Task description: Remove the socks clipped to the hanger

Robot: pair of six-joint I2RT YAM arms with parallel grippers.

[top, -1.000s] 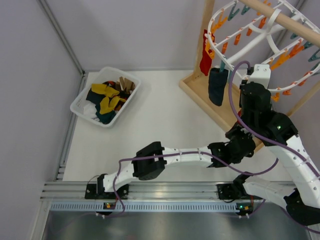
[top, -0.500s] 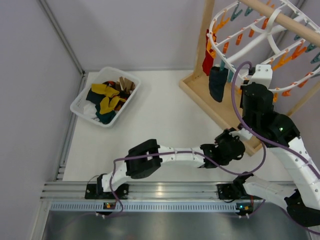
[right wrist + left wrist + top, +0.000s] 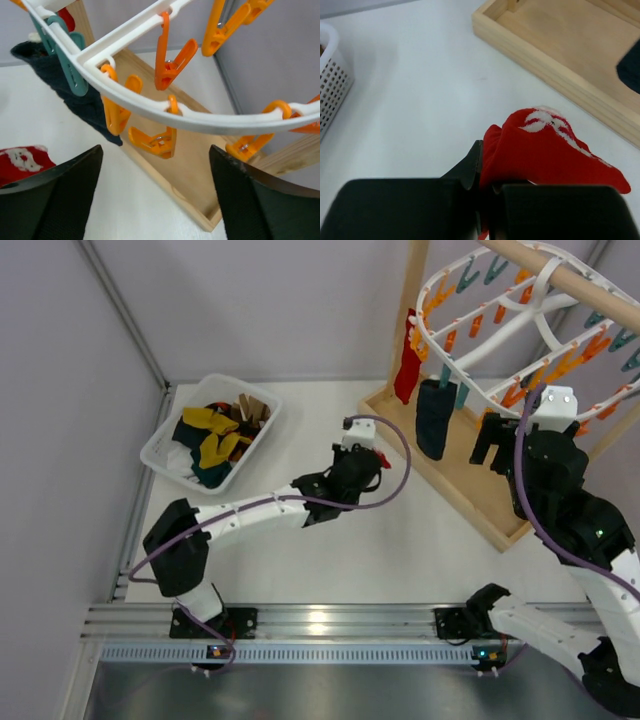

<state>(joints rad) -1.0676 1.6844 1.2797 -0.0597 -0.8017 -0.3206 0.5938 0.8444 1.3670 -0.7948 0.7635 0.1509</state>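
My left gripper is shut on a red sock with a white mark, well above the table beside the wooden base; that sock also shows in the right wrist view. The white hanger hangs at the top right with orange and teal clips. A dark navy sock and another red sock hang clipped to its left rim. My right gripper is open under the rim, around an empty orange clip.
A white basket holding several socks and wooden bits stands at the left. The wooden stand's base tray, its post and top rod fill the right side. Walls close in at the back and the left.
My left arm has swung from under the hanger out to the middle of the table with the red sock in its grip. The right gripper has opened.
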